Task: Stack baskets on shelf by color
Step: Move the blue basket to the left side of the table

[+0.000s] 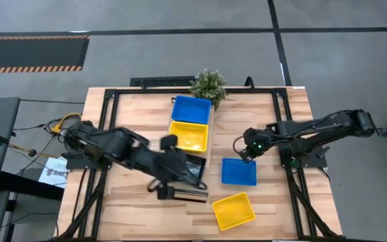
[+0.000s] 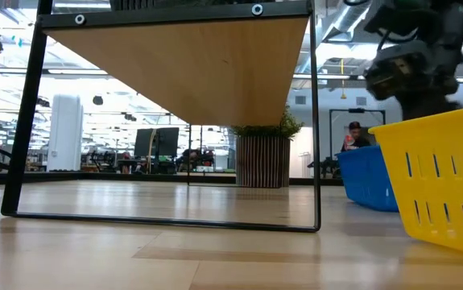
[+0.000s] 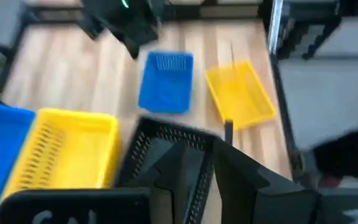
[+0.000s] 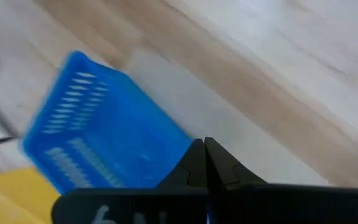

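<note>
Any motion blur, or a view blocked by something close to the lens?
Left wrist view: smeared throughout, the black basket and yellow basket soft-edged. Right wrist view: streaked, the blue basket blurred. Low view: sharp, but the shelf and a near yellow basket fill much of it. High view: clear, slight blur at the left gripper.

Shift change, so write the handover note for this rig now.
Left pincer: shut on the black basket rim, at the shelf front end.
Right pincer: shut, empty, by the loose blue basket.
On shelf: shelved blue basket, shelved yellow basket beside it.
On table: loose yellow basket too.
Left: release the black one, stack both loose ones by colour.
</note>
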Available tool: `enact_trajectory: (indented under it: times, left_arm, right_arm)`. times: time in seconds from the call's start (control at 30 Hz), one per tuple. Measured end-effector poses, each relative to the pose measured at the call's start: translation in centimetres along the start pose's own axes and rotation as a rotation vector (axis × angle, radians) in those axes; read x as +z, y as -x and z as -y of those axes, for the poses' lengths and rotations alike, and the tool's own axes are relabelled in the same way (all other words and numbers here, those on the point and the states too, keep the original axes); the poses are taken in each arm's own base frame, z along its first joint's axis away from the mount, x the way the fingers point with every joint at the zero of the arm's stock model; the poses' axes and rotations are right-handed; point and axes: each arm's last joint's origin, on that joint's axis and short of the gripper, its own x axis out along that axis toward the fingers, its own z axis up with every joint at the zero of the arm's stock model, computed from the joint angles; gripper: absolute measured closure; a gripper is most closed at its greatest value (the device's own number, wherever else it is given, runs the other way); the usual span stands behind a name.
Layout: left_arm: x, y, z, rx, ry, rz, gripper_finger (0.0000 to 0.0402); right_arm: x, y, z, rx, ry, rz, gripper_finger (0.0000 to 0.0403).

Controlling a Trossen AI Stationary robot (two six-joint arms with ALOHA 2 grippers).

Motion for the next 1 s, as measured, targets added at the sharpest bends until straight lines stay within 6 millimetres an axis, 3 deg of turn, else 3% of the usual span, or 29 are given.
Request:
enact_trajectory:
  times: [0.17,0.33,0.53,0.63,0.7,0.77,0.83,0.9,1.0]
  left_arm:
    - [-0.4,4.0,-1.2,0.115,0.021,0.124,0.0334]
    - [-1.0,7.1,-1.9,0.215,0.034,0.223,0.0334]
    - [-1.8,8.2,-2.2,0.265,0.051,0.226,0.0334]
    - [-2.1,8.3,-2.1,0.27,0.053,0.206,0.0334]
    - [-2.2,8.3,-2.1,0.272,0.049,0.2,0.0334]
    - [-2.2,8.2,-2.0,0.277,0.04,0.199,0.0334]
    - [-2.1,8.2,-2.1,0.295,0.038,0.204,0.0334]
    - [-2.1,8.2,-2.1,0.312,0.043,0.211,0.0334]
    - [-2.1,8.2,-2.1,0.313,0.045,0.212,0.0334]
  right_arm:
    - [-1.4,1.7,-0.4,-0.137,-0.016,-0.023,0.0401]
    - [-3.7,0.8,0.5,-0.303,-0.082,-0.122,0.0402]
    - [-6.8,-0.8,0.0,-0.408,-0.161,-0.213,0.0402]
    - [-7.6,-1.7,-1.4,-0.347,-0.232,-0.202,0.0402]
    - [-6.6,-3.0,-3.2,-0.164,-0.196,-0.145,0.0402]
    - [-4.3,-3.9,-6.2,0.145,-0.014,-0.009,0.0402]
    - [-1.8,-3.9,-8.0,0.309,0.071,0.132,0.0402]
    - [-0.2,-3.6,-7.7,0.259,0.008,0.167,0.0402]
    - [-0.3,-2.5,-6.3,0.078,0.019,0.128,0.0402]
